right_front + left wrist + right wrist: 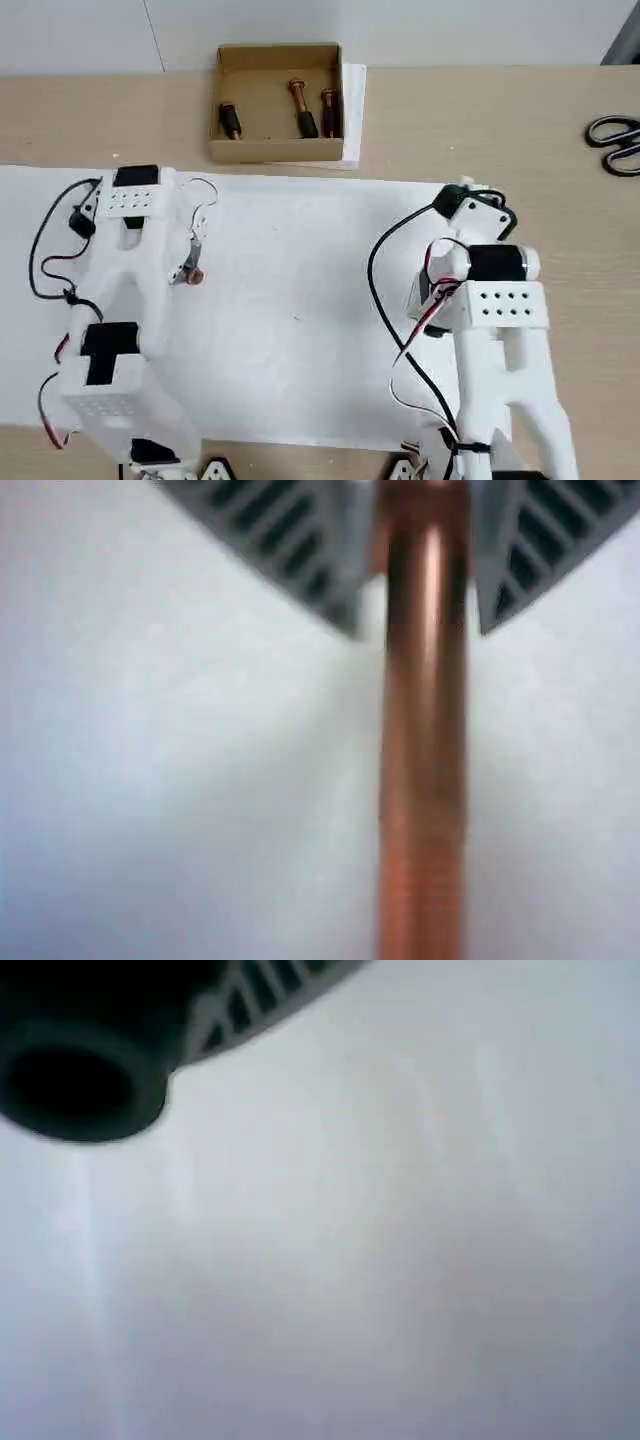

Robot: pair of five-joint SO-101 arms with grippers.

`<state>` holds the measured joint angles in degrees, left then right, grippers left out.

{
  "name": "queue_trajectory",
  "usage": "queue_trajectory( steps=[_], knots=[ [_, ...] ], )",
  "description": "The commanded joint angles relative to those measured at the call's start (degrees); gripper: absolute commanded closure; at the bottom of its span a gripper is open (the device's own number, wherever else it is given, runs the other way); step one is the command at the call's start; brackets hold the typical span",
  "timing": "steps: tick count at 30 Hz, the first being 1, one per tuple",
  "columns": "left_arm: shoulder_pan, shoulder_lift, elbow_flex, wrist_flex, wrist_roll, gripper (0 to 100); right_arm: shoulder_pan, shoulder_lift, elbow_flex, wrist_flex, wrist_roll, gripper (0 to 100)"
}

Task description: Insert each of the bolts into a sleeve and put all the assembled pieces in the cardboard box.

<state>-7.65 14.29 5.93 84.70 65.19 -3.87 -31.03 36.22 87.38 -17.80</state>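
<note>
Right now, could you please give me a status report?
Left gripper shut on bolt. Right gripper shut on sleeve; not yet joined. Three assembled pieces in box. Scissors well aside.

1. The premises appeared to be a robotics laboratory bench.
2. A left arm and right arm, white with exposed wiring, stood at a wooden worktop under a white sheet.
3. Scissors and a cardboard box lay on the worktop.

Glossy coppery metal bolt, matt black sleeve, plain cardboard box.
</note>
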Motion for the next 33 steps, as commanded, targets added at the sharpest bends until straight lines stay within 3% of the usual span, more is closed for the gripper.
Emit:
queue_trajectory(
  steps=[1, 4, 12, 21, 27, 30, 33],
  knots=[
    [0.26, -0.44, -2.24, -0.18, -0.88, 74, 0.22, -1.8, -0.35, -1.71, 0.53, 99.6],
    [0.79, -0.44, -2.33, 0.44, -0.88, 66, 0.22, -1.8, -0.35, -1.89, 0.53, 99.6],
    [7.21, -5.71, -7.78, 9.32, -3.08, 65, 0.48, -1.8, -0.26, -2.59, 0.53, 99.6],
    [8.79, -19.08, -14.29, 13.01, -30.77, 68, 0.57, -1.8, -0.26, -3.47, 0.62, 99.6],
    [8.26, -21.8, -13.76, 15.3, -47.56, 81, 0.31, -1.8, -0.26, -4.18, 0.62, 99.6],
    [7.47, -21.54, -11.47, 15.38, -59.69, 90, 0.31, -1.8, -0.26, -4.18, 0.62, 99.6],
    [6.42, -21.45, -8.22, 9.85, -65.14, 99, 0.48, -1.8, -0.26, -4.18, 0.62, 99.6]
  ],
)
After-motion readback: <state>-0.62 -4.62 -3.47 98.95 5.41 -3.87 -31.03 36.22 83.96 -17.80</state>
